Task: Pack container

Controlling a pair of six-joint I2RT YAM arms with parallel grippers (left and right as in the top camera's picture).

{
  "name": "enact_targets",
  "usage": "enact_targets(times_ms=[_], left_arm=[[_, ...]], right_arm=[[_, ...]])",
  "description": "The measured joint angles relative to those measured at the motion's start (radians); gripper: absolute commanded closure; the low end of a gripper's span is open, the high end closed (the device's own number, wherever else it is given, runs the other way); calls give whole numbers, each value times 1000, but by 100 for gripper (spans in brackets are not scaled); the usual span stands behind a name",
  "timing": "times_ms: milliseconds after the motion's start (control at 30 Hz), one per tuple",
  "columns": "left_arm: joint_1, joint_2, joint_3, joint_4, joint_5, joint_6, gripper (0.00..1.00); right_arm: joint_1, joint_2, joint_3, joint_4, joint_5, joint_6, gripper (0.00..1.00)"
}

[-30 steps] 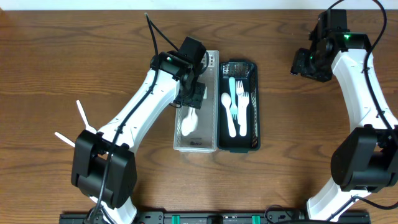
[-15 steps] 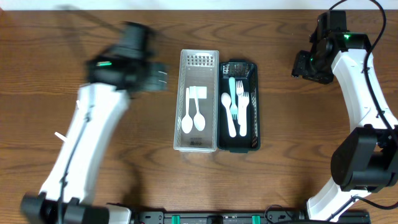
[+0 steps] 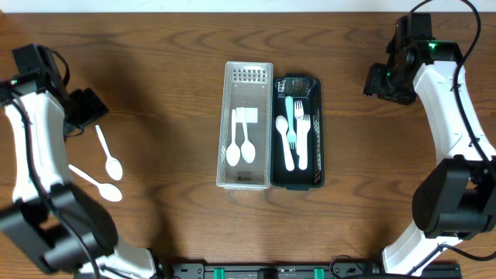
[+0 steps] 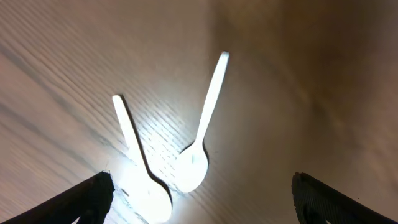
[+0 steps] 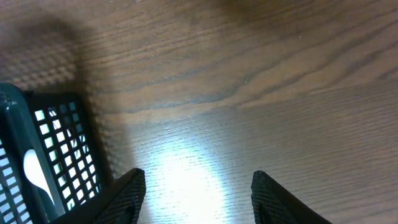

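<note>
While the left arm reaches over the left side of the counter [image 3: 170, 46], the left fingers [image 4: 87, 198] are spread wide with nothing between them. The left wrist view shows two loose white spoons below them on the wood. One spoon [image 4: 205, 124] lies with its handle pointing up and right. The other spoon [image 4: 134, 152] lies with its handle pointing up and left. Their bowls sit just beside each other, and glare hides whether they touch.

In the overhead view, both loose spoons lie well apart from the containers. The white tray [image 3: 245, 177] sits at the centre of the counter, and the dark basket [image 3: 297, 180] stands against its right side. Two white spoons [image 3: 241, 143] lie side by side in the white tray. A white spoon and several forks [image 3: 296, 139] lie lengthwise in the dark basket.

The right arm is positioned at the far right, beyond the dark basket. The right fingers [image 5: 124, 199] are released and hold nothing. The right wrist view shows bare wood below them and a corner of the basket at the left edge.
</note>
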Motion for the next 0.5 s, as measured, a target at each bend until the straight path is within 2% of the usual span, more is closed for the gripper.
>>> enact_targets(times_ms=[233,500], left_arm=[[2,171,-61,59,36,5,7],[2,244,-146,132,56,13,7]], right_arm=[[0,0,0,2,0,-2,41],[0,0,0,11,0,-2,41]])
